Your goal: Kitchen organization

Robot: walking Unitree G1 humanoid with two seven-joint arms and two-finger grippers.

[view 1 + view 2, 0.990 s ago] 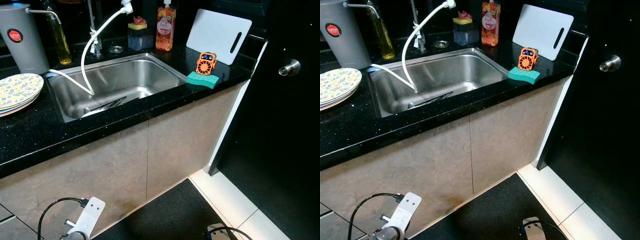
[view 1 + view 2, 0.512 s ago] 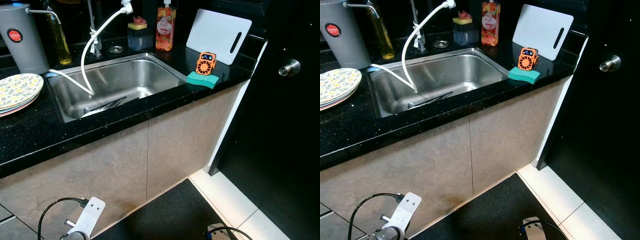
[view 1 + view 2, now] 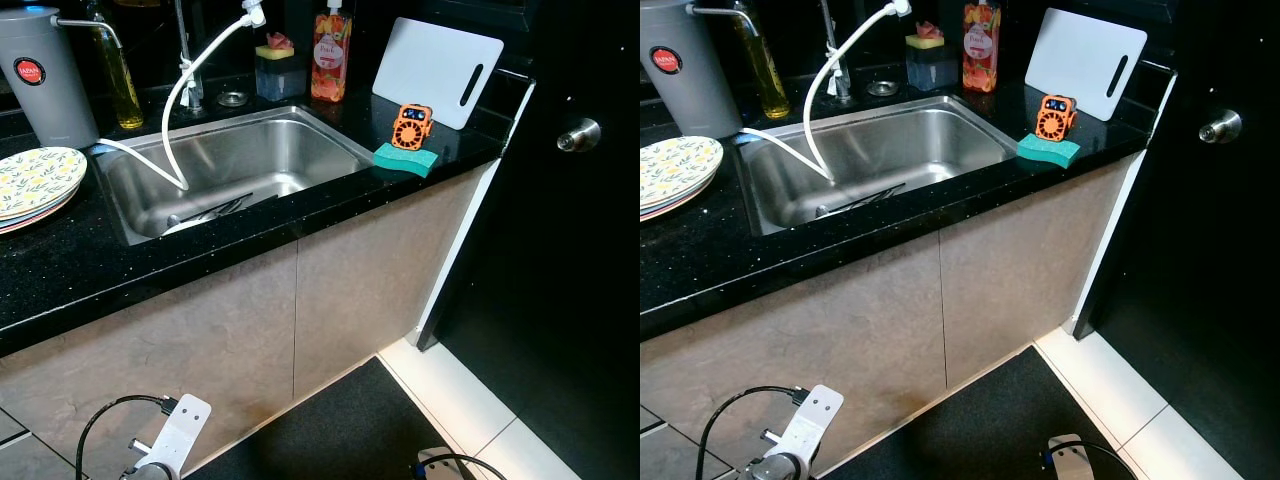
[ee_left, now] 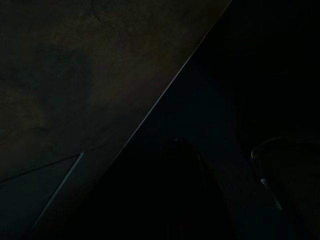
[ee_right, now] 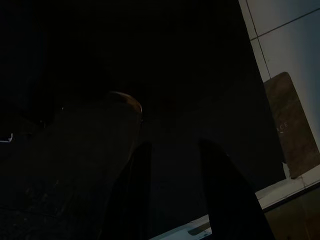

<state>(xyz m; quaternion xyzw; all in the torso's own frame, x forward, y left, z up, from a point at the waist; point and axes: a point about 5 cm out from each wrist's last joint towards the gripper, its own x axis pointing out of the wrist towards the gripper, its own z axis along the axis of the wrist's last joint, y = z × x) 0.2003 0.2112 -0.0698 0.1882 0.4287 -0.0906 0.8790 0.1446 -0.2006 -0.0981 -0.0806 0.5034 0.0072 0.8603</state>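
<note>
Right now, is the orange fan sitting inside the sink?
No, the orange fan stands on the black counter right of the sink, beside the green sponge.

Home kitchen. Black speckled counter [image 3: 60, 270] with a steel sink [image 3: 290, 150] set in; tap [image 3: 187, 60] with a white hose [image 3: 190, 75] draped into the basin. Patterned plates [image 3: 35, 185] stacked at left, grey jug [image 3: 45, 75] and oil bottle [image 3: 120, 80] behind. Soap bottle [image 3: 330, 60], white cutting board [image 3: 437, 70], green sponge [image 3: 406, 159] on the right side. Beige cabinet doors [image 3: 230, 340] below, tile floor [image 3: 470, 400], dark door with a round knob [image 3: 579, 134].
</note>
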